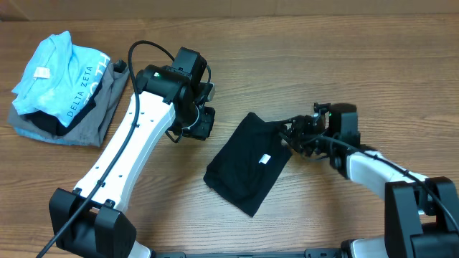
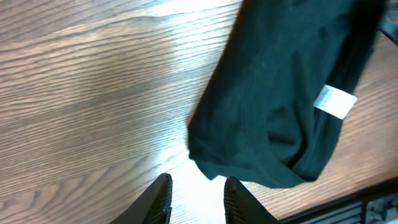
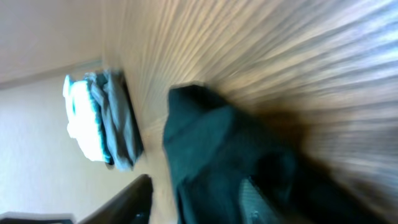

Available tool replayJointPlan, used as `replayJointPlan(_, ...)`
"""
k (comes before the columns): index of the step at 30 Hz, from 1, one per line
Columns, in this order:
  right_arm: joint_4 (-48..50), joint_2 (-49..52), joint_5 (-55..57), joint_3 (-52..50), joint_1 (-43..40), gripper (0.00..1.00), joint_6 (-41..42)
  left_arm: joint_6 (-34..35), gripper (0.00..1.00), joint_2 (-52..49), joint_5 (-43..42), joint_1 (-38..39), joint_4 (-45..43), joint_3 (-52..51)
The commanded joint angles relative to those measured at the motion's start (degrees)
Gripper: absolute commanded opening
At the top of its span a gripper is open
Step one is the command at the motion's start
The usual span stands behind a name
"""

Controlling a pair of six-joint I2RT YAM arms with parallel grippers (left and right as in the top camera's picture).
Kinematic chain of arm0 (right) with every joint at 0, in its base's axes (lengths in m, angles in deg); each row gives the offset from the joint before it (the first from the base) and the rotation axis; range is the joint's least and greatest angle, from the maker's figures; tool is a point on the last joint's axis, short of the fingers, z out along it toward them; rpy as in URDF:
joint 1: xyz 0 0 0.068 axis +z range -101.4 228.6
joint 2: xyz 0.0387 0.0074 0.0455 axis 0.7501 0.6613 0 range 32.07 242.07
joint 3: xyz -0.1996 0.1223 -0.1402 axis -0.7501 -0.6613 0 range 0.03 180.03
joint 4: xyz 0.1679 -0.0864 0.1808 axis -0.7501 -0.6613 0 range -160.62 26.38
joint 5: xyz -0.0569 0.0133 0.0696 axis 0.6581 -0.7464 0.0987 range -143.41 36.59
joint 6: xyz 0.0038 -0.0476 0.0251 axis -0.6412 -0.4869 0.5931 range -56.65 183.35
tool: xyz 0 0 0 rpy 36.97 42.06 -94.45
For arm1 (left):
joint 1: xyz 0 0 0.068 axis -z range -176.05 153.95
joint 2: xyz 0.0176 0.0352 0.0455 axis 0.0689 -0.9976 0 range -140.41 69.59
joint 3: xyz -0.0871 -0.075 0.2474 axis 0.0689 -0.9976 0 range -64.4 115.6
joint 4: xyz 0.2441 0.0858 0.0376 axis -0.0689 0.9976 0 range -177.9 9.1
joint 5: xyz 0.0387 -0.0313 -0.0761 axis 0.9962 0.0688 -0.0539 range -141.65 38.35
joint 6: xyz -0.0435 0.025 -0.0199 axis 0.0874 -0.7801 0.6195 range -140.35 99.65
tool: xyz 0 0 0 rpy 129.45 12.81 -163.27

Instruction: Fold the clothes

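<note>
The clothes, a black T-shirt (image 1: pixel 247 165), lie folded into a slanted rectangle mid-table, a small white tag (image 1: pixel 265 159) on top. My left gripper (image 1: pixel 199 125) hovers off the shirt's upper left. In the left wrist view its jaws (image 2: pixel 196 198) stand open over bare wood, just short of the shirt's corner (image 2: pixel 280 93), and the tag (image 2: pixel 334 101) shows. My right gripper (image 1: pixel 290 132) is at the shirt's upper right corner. In the blurred right wrist view it (image 3: pixel 193 199) is open, with the black cloth (image 3: pixel 211 143) lying between the fingers.
A light blue "DELTA ZETA" shirt (image 1: pixel 54 75) lies on a grey folded garment (image 1: pixel 79 125) at the far left; the pile (image 3: pixel 99 118) also appears in the right wrist view. Bare wooden table (image 1: pixel 344 64) surrounds the black shirt.
</note>
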State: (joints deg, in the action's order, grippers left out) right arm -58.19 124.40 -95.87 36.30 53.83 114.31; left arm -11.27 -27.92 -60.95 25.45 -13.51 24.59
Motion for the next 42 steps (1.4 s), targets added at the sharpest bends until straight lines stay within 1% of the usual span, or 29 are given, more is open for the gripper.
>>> replayJointPlan(1,-7.58,-0.02,-8.44,3.52,-1.16,0.55,-7.06,0.81,0.33,0.48,2.25,-0.11,-0.09,0.79)
replayJointPlan(3,-14.34,-0.02,-7.41,4.15,-1.62,0.55,-9.33,0.81,0.35,0.46,2.23,-0.09,-0.22,0.74)
replayJointPlan(5,-21.14,-0.02,-6.93,4.31,-2.47,0.56,-9.9,0.66,0.37,0.46,2.25,-0.04,-0.28,0.37)
replayJointPlan(6,-24.39,-0.02,-6.84,4.33,-3.1,0.52,-11.06,0.26,0.37,0.46,2.25,-0.04,-0.35,-0.04)
replayJointPlan(7,-27.47,-0.02,-6.25,4.33,-3.85,0.46,-11.98,0.09,0.37,0.44,2.25,-0.04,-0.48,-0.52)
replayJointPlan(8,-30.08,-0.02,-5.31,4.31,-4.61,0.37,-12.39,0.02,0.38,0.44,2.25,-0.04,-0.81,-1.16)
replayJointPlan(9,-33.09,-0.02,-3.85,4.31,-5.7,0.2,-13.2,-0.07,0.38,0.44,2.25,-0.04,-1.42,-2.05)
replayJointPlan(10,-34.64,-0.02,-2.82,4.31,-6.58,0.11,-14.05,-0.07,0.38,0.44,2.25,-0.04,-2.14,-2.99)
replayJointPlan(11,-35.87,-0.02,-1.77,4.31,-7.48,0.08,-15.04,-0.04,0.39,0.42,2.21,-0.04,-2.97,-3.96)
replayJointPlan(14,-39.65,0.02,2.23,4.31,-9.53,0.05,-15.45,0.02,0.39,0.42,1.49,-0.04,-5.88,-7.21)
replayJointPlan(16,-41.27,0.07,5.03,4.24,-9.44,0.04,-15.26,0.04,0.39,0.42,0.28,-0.07,-7.34,-8.96)
replayJointPlan(18,-42.01,0.15,6.47,3.85,-8.41,0.04,-12.94,0.17,0.39,0.42,-0.72,-0.04,-8.61,-10.34)
replayJointPlan(20,-40.92,0.35,8.28,2.64,-6.67,0.04,-7.85,0.2,0.39,0.42,-1.27,-0.04,-9.88,-11.43)
replayJointPlan(22,-37.42,0.94,9.42,1.09,-4.33,0.04,-1.68,0.17,0.38,0.42,-1.27,-0.04,-10.43,-11.76)
replayJointPlan(25,-27.74,2.99,9.18,-1.01,0.46,0.04,6.62,0.2,0.38,0.42,-1.27,-0.04,-10.67,-11.74)
replayJointPlan(28,-17.0,6.6,8.94,-1.4,5.62,0.04,13.55,0.2,0.38,0.42,-1.27,-0.07,-10.6,-11.74)
replayJointPlan(29,-11.67,8.28,8.96,-1.4,7.39,0.04,15.34,0.22,0.38,0.42,-1.27,-0.07,-10.6,-11.74)
replayJointPlan(31,0.39,11.37,9.09,-1.38,9.97,0.04,16.41,0.39,0.38,0.42,-1.27,-0.07,-10.62,-11.74)
replayJointPlan(32,8.07,12.98,9.27,-1.27,10.91,0.04,16.0,0.39,0.37,0.42,-1.25,-0.07,-10.62,-11.74)
replayJointPlan(33,13.84,14.12,8.07,-0.24,10.95,0.04,13.51,0.39,0.37,0.42,-1.18,-0.07,-10.49,-11.74)
replayJointPlan(34,13.51,14.08,7.5,0.55,10.36,0.04,12.9,0.42,0.36,0.42,-1.03,-0.07,-10.36,-11.74)
replayJointPlan(35,13.44,13.97,6.21,1.2,9.51,0.04,10.62,0.46,0.36,0.42,-0.76,-0.11,-10.23,-11.74)
replayJointPlan(37,12.28,13.66,2.03,2.89,6.71,0.04,3.58,1.84,0.36,0.42,1.42,-0.17,-9.68,-11.74)
replayJointPlan(39,8.0,13.03,-2.89,4.74,3.34,0.05,-0.9,3.19,0.36,0.42,3.87,-0.22,-9.22,-11.74)
replayJointPlan(42,-0.87,11.23,-11.39,7.98,-1.31,0.1,-9.11,3.41,0.36,0.42,4.35,-0.7,-9.07,-11.74)
